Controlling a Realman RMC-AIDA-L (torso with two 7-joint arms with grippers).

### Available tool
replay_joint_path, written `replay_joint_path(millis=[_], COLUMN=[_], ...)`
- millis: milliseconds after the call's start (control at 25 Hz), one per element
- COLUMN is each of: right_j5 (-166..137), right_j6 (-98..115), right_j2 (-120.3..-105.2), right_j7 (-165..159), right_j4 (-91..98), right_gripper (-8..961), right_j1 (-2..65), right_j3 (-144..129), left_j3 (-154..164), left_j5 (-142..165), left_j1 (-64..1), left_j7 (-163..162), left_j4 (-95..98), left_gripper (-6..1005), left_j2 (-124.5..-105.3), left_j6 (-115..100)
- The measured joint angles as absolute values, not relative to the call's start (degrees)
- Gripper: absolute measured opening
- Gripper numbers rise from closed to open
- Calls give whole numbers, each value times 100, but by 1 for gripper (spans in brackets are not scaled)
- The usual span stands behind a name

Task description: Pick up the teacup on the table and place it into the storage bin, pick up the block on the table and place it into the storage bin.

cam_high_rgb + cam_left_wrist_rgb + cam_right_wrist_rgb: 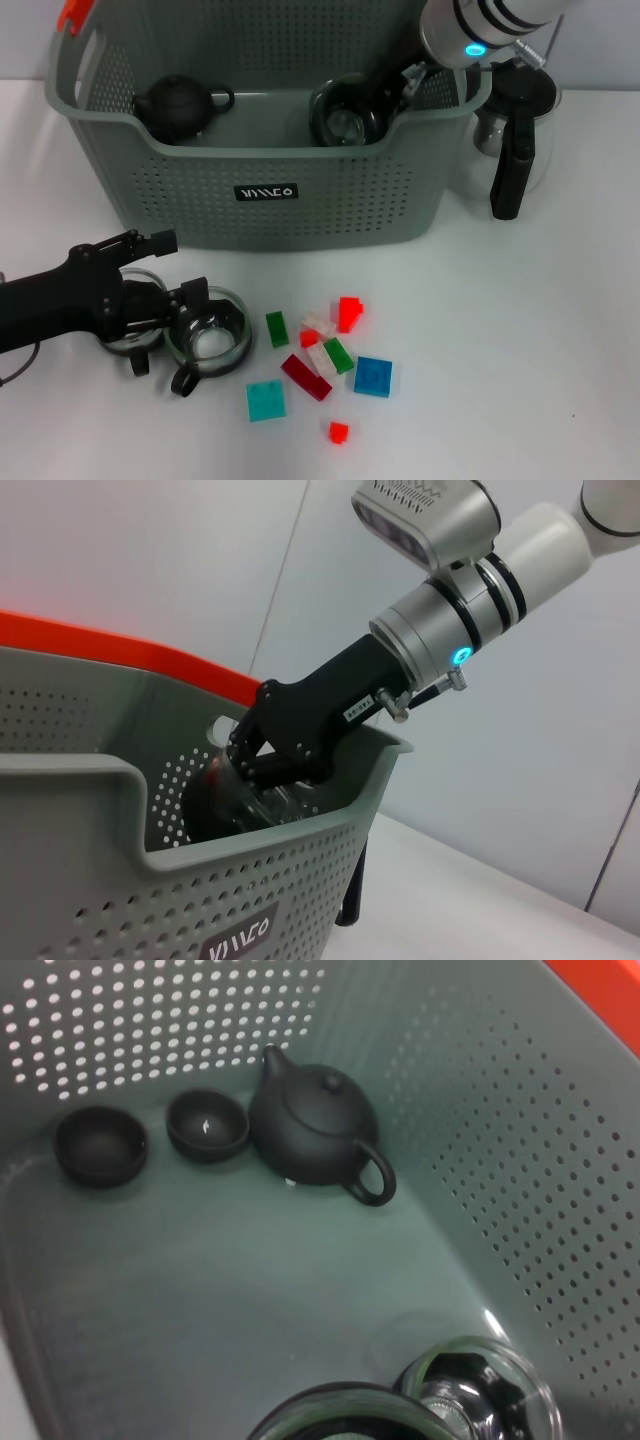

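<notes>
Right end effector reaching inside storage bin, clamped on glass teacup, hanging over bin floor. Left end effector held above table in front of bin, fingers apart over second glass cup. Blocks lying beside it, nearer left arm.

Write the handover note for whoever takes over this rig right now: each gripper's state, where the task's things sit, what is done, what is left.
Right gripper: down inside the storage bin, shut on a glass cup not yet released.
Left gripper: held above the table, at a second glass cup in front of the bin; open, holding nothing.
In the bin already: black teapot and two small dark teacups.
Blocks: all loose on the table in front of the bin, none binned.
Left: release the held cup, bin the two table cups, then the blocks.
</notes>
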State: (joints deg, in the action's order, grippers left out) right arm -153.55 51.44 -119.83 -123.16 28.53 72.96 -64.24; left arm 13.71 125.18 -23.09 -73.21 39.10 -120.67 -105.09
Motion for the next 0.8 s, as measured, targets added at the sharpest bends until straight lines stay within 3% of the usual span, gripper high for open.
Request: replay_joint_path(millis=[800], right_j5=[-15354], right_j6=[5097], right_j2=[-11989], right_j7=[-12374], right_j4=[2795], right_gripper=[50], right_j1=[7307], right_j3=[-6584], left_j3=[1371], left_j5=[12517], left_j1=[-2312], left_j7=[-7321], left_j4=[3911], left_gripper=[904], left_j2=[-12067], left_j6=[-10493])
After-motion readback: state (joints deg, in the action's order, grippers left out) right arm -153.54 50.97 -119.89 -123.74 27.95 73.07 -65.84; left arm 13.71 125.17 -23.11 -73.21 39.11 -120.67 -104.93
